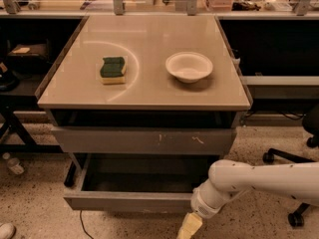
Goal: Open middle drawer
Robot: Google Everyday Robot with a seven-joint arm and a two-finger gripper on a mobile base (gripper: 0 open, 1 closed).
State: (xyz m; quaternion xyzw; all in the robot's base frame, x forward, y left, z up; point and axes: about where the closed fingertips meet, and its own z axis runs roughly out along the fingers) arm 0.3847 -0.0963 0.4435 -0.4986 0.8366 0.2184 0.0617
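The middle drawer [128, 201] is a wide, shallow grey drawer with a plain flat front. It stands pulled out toward me, and its bare grey inside [142, 176] shows. Above it is the taller-fronted grey drawer [144, 141] with pale scratch marks, slightly out from under the tabletop. My gripper [188, 227], with yellowish tips, hangs at the bottom edge of the view, just below and in front of the middle drawer's right front corner. It holds nothing that I can see. The white arm [259, 180] reaches in from the right.
On the beige tabletop [149, 91] lie a green-and-yellow sponge [113, 69] and a white bowl [189, 66]. A chair base with casters [294, 215] stands on the floor at the right. A cable [82, 223] runs on the speckled floor at the left, near a dark table leg [15, 128].
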